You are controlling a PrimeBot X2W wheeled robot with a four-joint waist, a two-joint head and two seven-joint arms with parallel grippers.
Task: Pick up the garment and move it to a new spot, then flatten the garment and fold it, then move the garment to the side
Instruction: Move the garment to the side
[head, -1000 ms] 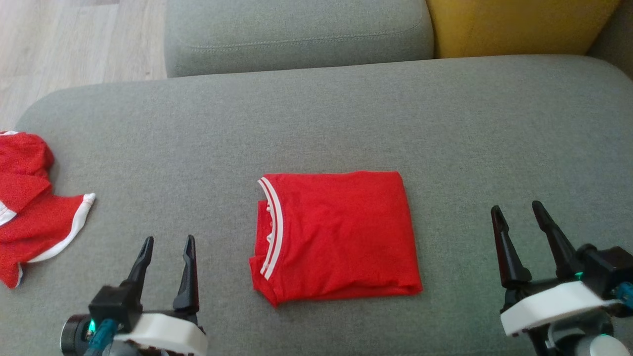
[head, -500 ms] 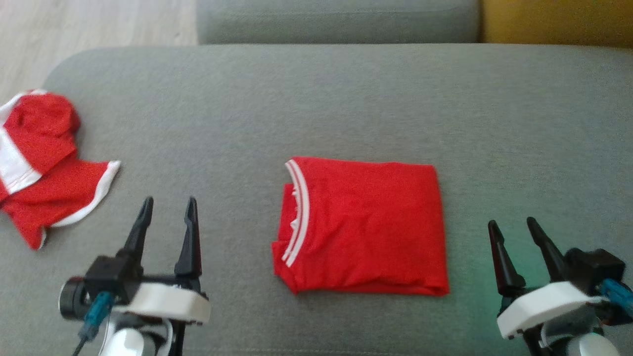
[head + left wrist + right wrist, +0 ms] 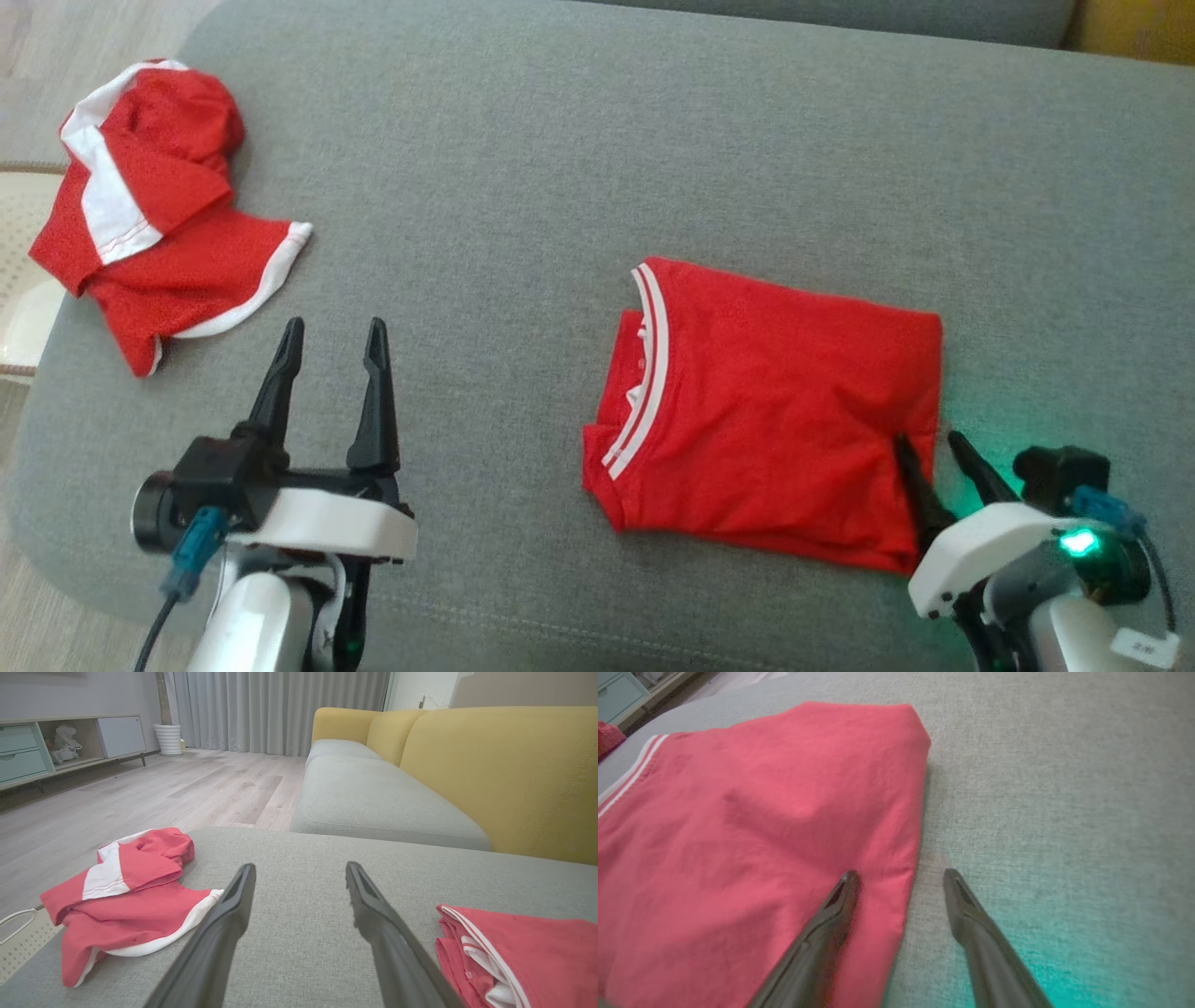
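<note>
Garment (image 3: 775, 411) looks soft, limp — right hand (image 3: 927, 439), jaws apart, straddles its four-o'clock edge; I'd pinch all layers there.

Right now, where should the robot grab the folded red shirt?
Probably its right edge, coming from the right: the shirt lies flat, that edge is straight, and the open right gripper straddles it, one finger over cloth, one over cushion.

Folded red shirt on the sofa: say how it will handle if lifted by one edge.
The folded red fabric shirt looks thin and soft, so it will probably sag and unfold if lifted by one edge, where the right hand straddles it. Likely light. Pushed on the textured grey sofa cushion, it may bunch rather than slide.
</note>
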